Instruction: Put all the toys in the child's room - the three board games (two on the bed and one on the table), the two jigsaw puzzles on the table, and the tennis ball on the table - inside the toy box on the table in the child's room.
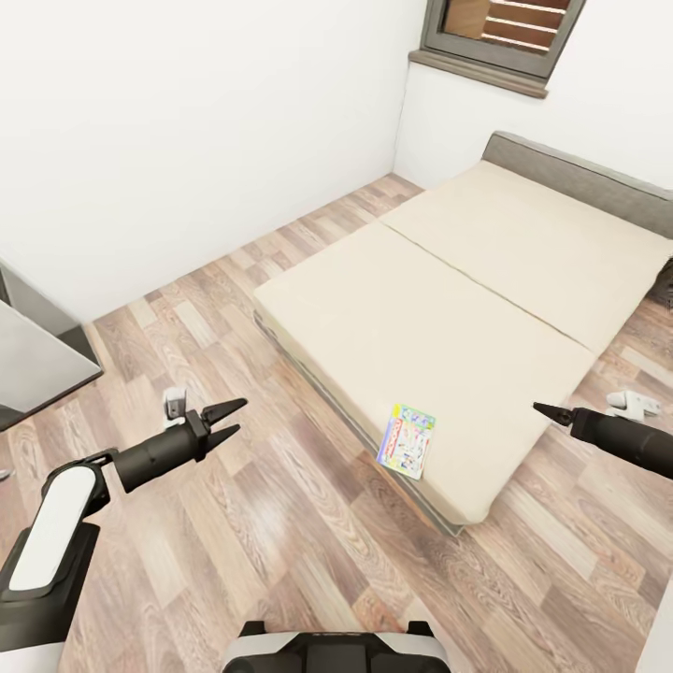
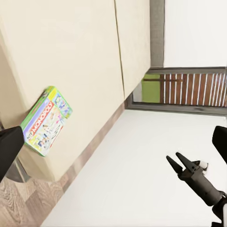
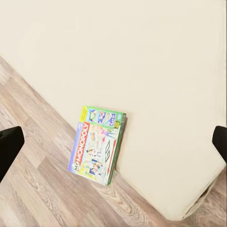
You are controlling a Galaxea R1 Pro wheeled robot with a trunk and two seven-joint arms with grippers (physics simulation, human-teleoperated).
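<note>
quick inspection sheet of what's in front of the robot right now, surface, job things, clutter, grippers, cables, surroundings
surface: beige bed, low, bare apart from one box; wood-plank floor around it
job's things: Monopoly box lying flat at the bed's near edge, overhanging it a little in the right wrist view
clutter: nothing clear seen
grippers: left gripper open, empty, over the floor; right gripper empty, near the bed's corner
cables: nothing seen
surroundings: white walls, dark-framed window, grey furniture at left

Monopoly board game (image 1: 407,440) flat, overhanging beige bed (image 1: 486,280) edge
</note>
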